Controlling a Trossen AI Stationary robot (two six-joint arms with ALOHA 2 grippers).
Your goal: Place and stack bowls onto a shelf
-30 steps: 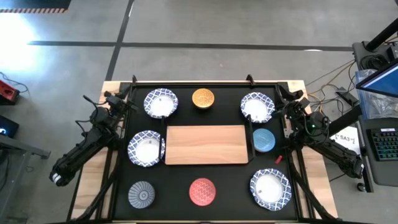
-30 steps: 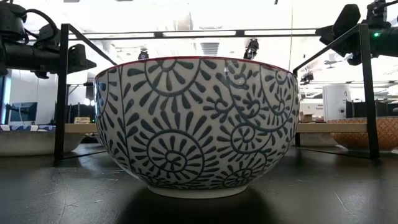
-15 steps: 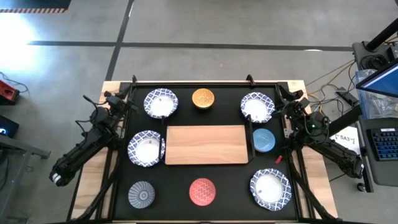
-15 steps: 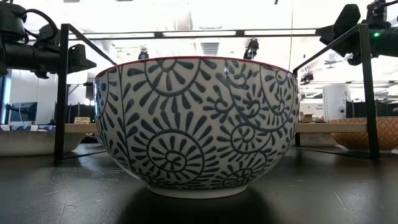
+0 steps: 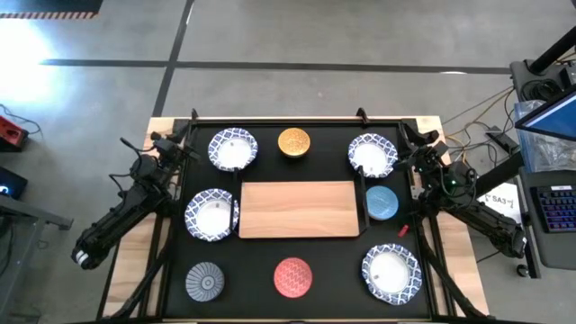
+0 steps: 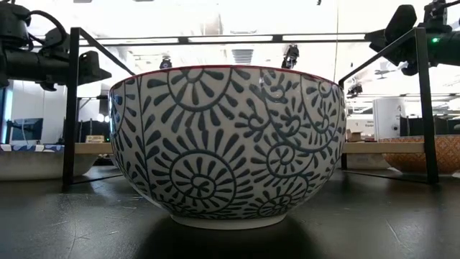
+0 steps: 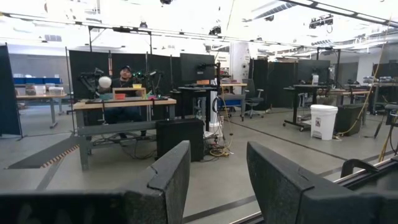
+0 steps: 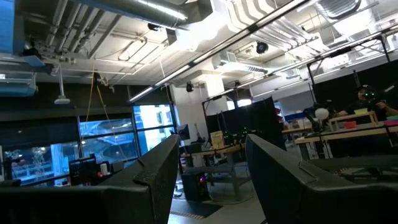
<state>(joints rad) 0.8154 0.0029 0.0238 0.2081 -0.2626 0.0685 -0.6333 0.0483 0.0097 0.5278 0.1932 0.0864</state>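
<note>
The shelf, a light-wood board (image 5: 299,210), stands on black metal side frames in the middle of the black tabletop. Around it stand several wide blue-and-white bowls (image 5: 232,149) (image 5: 373,155) (image 5: 211,215) (image 5: 391,274), an orange-yellow bowl (image 5: 293,142), a light blue bowl (image 5: 382,202), a grey ribbed bowl (image 5: 205,282) and a red patterned bowl (image 5: 292,277) (image 6: 228,144). Each rests on its base. My left gripper (image 7: 217,180) is open at the far left corner (image 5: 183,138), raised, with nothing between its fingers. My right gripper (image 8: 210,177) is open at the far right corner (image 5: 408,142), also raised and holding nothing.
A black frame with upright posts (image 6: 70,108) (image 6: 425,108) runs round the tabletop. Cables and a laptop (image 5: 553,117) lie off the table's right side. Beyond the table is an open room with desks and a seated person (image 7: 124,78).
</note>
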